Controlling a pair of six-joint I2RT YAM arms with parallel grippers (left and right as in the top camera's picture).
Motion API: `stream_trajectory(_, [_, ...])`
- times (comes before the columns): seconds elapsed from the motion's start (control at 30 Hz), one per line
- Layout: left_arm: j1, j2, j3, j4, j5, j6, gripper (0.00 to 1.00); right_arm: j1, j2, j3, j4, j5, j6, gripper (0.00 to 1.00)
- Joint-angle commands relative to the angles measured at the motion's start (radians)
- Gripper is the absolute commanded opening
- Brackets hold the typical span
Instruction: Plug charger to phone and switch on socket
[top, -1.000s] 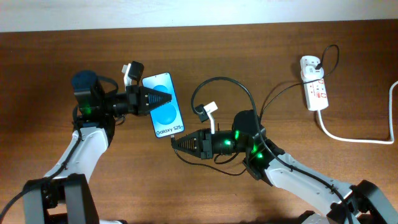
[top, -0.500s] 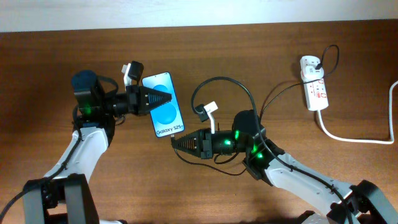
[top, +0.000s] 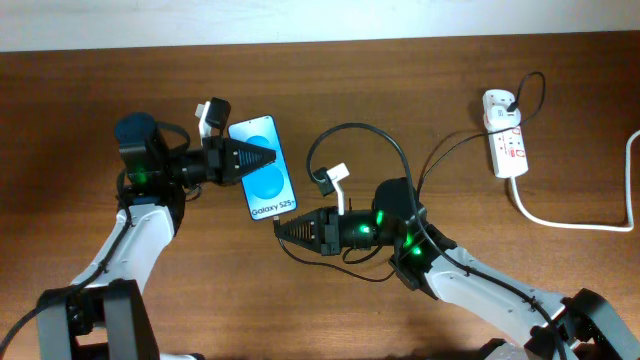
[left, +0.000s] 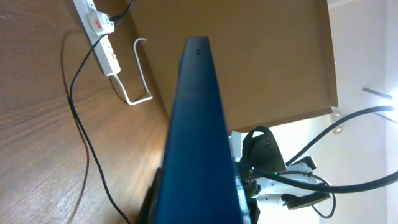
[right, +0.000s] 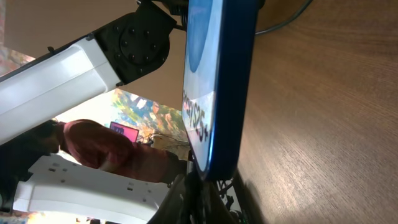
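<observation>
The right gripper (top: 282, 228), pinched shut, noses the phone (top: 270, 188)'s bottom edge just ahead of it; whether it holds the charger (top: 360, 128) tip I can't see. The left gripper (top: 262, 159) is clamped on the phone's side. Line up squarely, push gently. The socket (top: 505, 135) lies well behind.

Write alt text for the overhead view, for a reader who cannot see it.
Two robot arms meet at a blue-screened phone, screen up, over a wooden table: the left end effector lies across it, the right end effector points at its lower edge. A black charger cable loops away to a white socket at far right.
</observation>
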Motion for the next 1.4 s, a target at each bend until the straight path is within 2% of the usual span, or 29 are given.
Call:
stream_trajectory(0.0, [-0.043,-0.008,0.004,0.008,0.008,0.019,0.0,0.004,0.001,0.026,0.027,0.023,-0.007,0.05])
stream_trajectory(0.3, [-0.048,-0.008,0.004,0.007,0.039,0.063,0.0,-0.011,0.001,0.026,0.025,-0.047,-0.012,0.04])
stream_trajectory(0.5, [-0.048,-0.008,0.005,0.007,0.039,0.063,0.0,-0.109,0.001,0.026,0.012,-0.18,-0.012,0.04])
stream_trajectory(0.73, [-0.048,-0.008,0.004,0.015,0.039,0.063,0.0,-0.105,0.001,0.026,0.032,-0.213,-0.011,0.04])
stream_trajectory(0.93, [-0.037,-0.008,0.004,0.033,0.037,0.062,0.0,-0.041,0.001,0.026,0.01,-0.298,-0.017,0.04])
stream_trajectory(1.07, [-0.024,-0.008,0.004,0.029,0.039,0.039,0.0,-0.041,0.001,0.026,-0.172,-0.249,-0.198,0.04])
stream_trajectory(1.23, [-0.024,-0.008,0.004,-0.019,0.039,0.032,0.0,-0.041,0.001,0.03,-0.17,-0.186,-0.275,0.04])
stream_trajectory(1.37, [-0.024,-0.008,0.004,-0.031,0.039,0.033,0.0,-0.041,0.001,0.046,-0.17,-0.186,-0.282,0.04])
